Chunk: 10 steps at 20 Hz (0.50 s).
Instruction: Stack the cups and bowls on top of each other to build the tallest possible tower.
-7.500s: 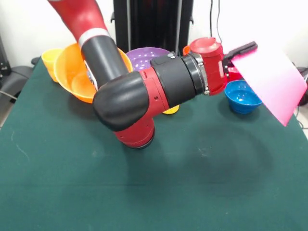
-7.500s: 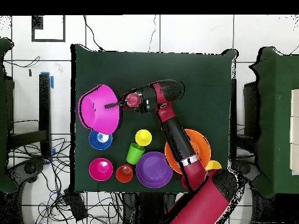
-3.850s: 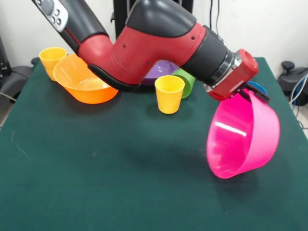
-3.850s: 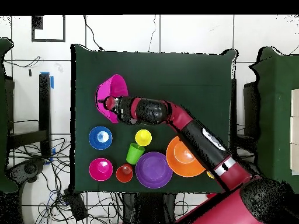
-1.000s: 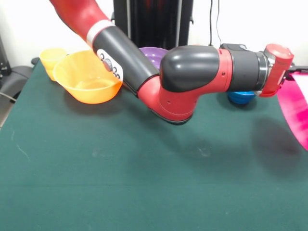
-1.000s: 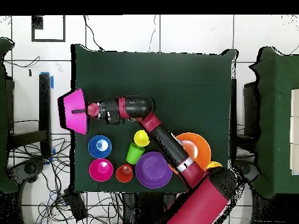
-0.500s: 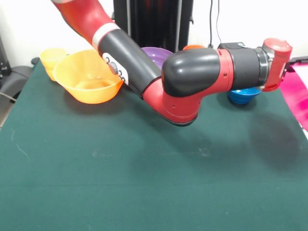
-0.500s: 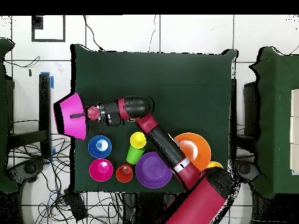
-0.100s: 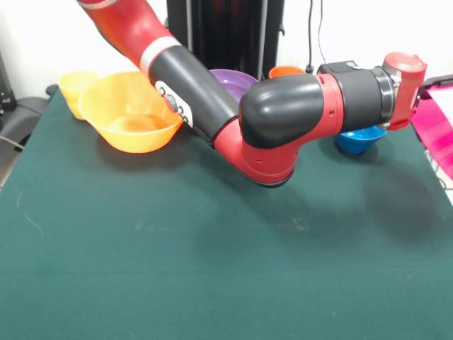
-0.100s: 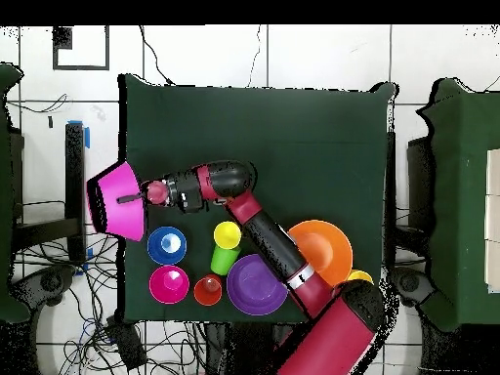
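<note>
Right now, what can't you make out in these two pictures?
- Front view: most of the hot pink bowl, cut off by the right edge.
- Front view: the green cup, behind the arm.
- Both views: how the gripper holds the bowl's rim; too small.

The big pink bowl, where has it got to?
In the overhead view the big pink bowl hangs tipped on its side in the gripper, at the table's left edge, just above the small blue bowl.

Robotics lab: green-clothed table [image 10: 322, 137], loose cables [image 10: 59, 283] on tiled floor [image 10: 322, 54].
</note>
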### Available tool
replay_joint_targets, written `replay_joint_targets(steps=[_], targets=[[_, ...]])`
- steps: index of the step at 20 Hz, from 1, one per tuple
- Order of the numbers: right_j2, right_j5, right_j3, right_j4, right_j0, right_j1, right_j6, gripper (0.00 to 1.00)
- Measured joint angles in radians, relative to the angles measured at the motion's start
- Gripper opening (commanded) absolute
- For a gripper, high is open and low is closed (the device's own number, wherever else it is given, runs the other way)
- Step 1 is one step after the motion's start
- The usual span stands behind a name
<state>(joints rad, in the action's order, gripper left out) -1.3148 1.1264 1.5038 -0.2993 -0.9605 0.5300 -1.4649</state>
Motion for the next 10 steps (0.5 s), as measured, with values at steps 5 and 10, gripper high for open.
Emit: replay_joint_targets(steps=[5, 10], targets=[[-0.001, 0.033, -0.003, 0.014, 0.0, 0.008, 0.006, 0.0], [-0.001, 0.04, -0.003, 0.014, 0.0, 0.007, 0.006, 0.0]])
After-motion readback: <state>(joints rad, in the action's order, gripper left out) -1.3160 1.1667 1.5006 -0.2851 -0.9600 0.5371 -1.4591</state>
